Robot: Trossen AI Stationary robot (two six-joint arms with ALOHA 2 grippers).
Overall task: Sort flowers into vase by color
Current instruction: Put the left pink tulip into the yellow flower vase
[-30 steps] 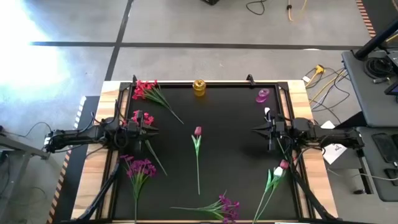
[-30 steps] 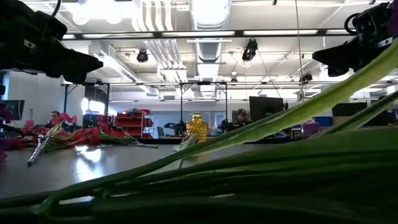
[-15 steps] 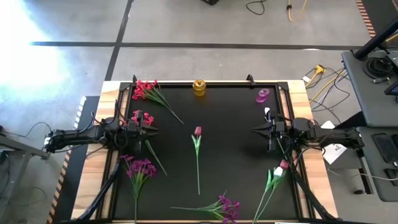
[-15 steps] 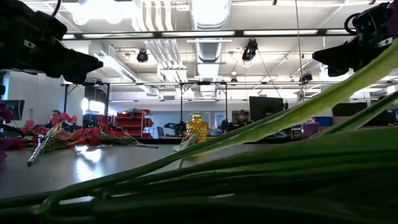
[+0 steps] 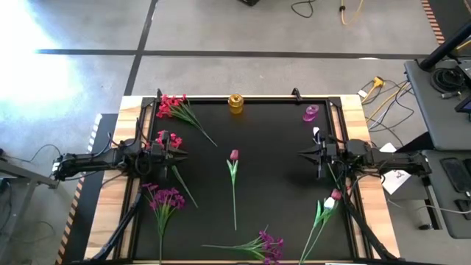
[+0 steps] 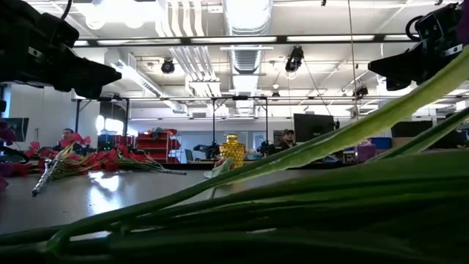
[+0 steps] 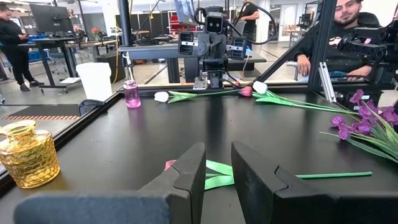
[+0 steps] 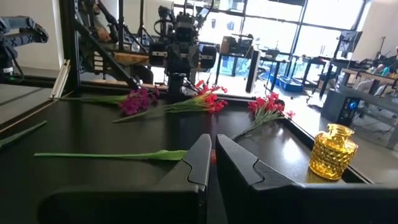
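Flowers lie scattered on the black mat (image 5: 280, 184). Two red-pink clusters (image 5: 171, 105) (image 5: 168, 138) lie at the left. A purple cluster (image 5: 163, 197) lies below them and another purple cluster (image 5: 268, 245) at the front. A magenta tulip (image 5: 234, 155) lies mid-mat, a second one (image 5: 335, 196) and a white bud (image 5: 316, 133) at the right. The yellow vase (image 5: 235, 103) and pink vase (image 5: 311, 112) stand at the back edge. My left gripper (image 5: 179, 152) (image 7: 217, 152) hovers by the lower red cluster, fingers slightly apart with nothing between. My right gripper (image 5: 300, 154) (image 8: 213, 142) is shut and empty.
Thick green stems (image 6: 330, 147) fill the low view's foreground. A raised dark rim (image 5: 221, 99) borders the mat on a wooden table (image 5: 353, 107). Beyond the table, one person sits (image 7: 339, 37) and another stands (image 7: 12, 43).
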